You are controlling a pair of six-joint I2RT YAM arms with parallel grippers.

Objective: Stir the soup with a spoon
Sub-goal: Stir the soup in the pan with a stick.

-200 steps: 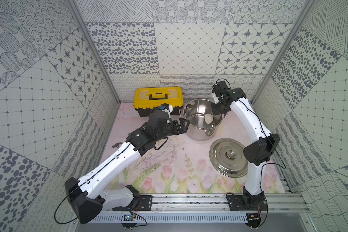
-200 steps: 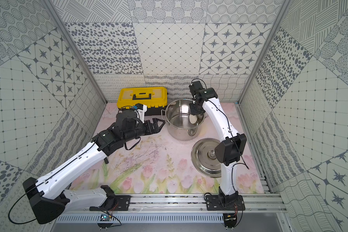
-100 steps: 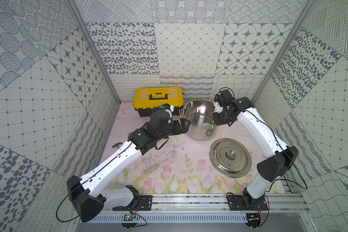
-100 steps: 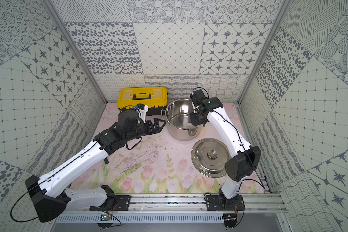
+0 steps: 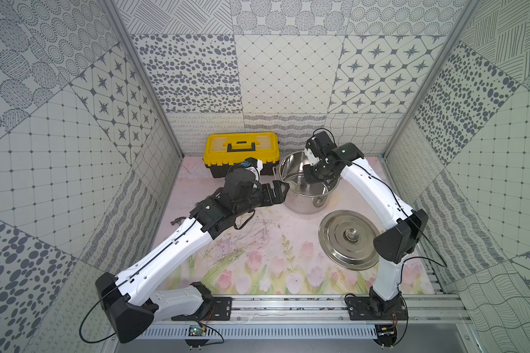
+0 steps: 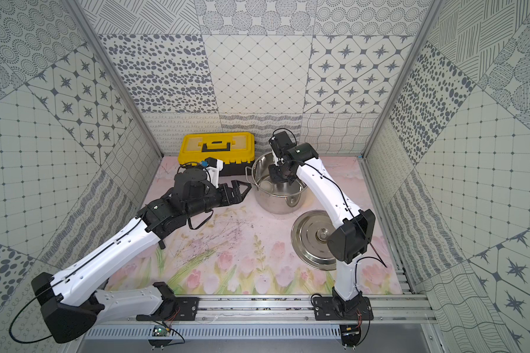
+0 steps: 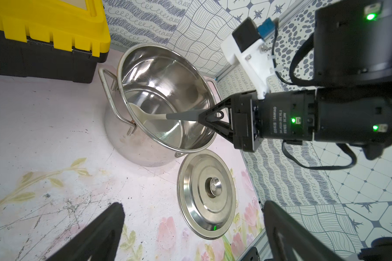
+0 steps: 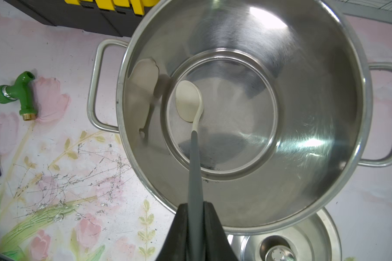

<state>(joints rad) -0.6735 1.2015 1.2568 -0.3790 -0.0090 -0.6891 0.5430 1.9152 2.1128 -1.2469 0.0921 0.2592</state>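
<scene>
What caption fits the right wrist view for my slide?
The right pincer shut on the spoon, its cream bowl low inside the empty steel pot, lid beside it.

White arms [image 5: 184, 253] with black joints [image 5: 398, 241] (thin black cables [image 5: 175, 241] along them).

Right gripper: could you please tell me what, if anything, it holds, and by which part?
The right gripper is shut on the spoon, near the end of its handle.

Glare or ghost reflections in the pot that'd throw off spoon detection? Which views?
Right wrist view: bright glare patches on the stockpot wall, plus a mirrored ghost of the spoon beside the real one. Left wrist view: softer sheen; fingers of the left gripper blurred.
</scene>
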